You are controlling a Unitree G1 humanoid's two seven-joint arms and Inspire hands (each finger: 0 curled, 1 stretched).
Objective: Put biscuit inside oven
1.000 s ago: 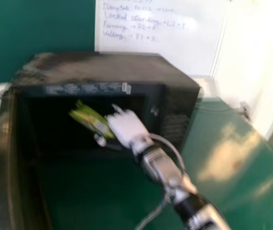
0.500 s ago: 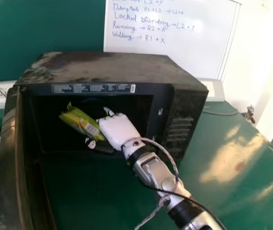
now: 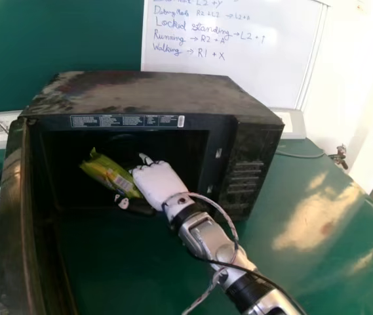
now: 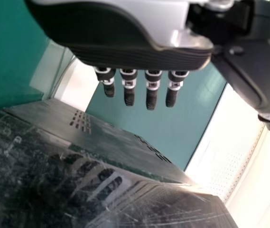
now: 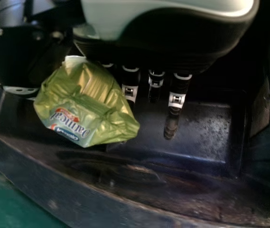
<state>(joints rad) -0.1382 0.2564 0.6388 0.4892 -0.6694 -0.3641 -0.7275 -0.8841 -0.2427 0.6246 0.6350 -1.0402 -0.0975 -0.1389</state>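
Since the last earlier head-view frame, the right hand (image 3: 160, 182) and the biscuit packet (image 3: 111, 176) have dropped a little together, with only a slight shift sideways. The oven (image 3: 143, 95) sits where it did in that frame.

Progress: well past halfway, I'd say. The oven door (image 3: 17, 230) is open and the packet is already in at the mouth of the cavity, above the cavity floor (image 5: 201, 135). Still to do: lower it, let go, back the hand out. Closing the door may come after (the task line doesn't ask for it).

Pose: right arm comes in from the bottom right of the head view and slants forward and leftward into the opening, back of the hand up. The right hand is gripping the packet, thumb on one side, fingers on the other; the fingers farther from the thumb look fairly straight. The packet hangs off the thumb side, tilted, wrapper creased. Can't tell if its low end touches the floor.

The left hand (image 4: 120, 45) is idle beside the oven on the door side, fingers loose and extended, holding nothing.

Next should be a bit more depth and a lower release. Risk: let go here and the packet may land near the front edge, or the soft wrapper could catch on the thumb as the hand withdraws.
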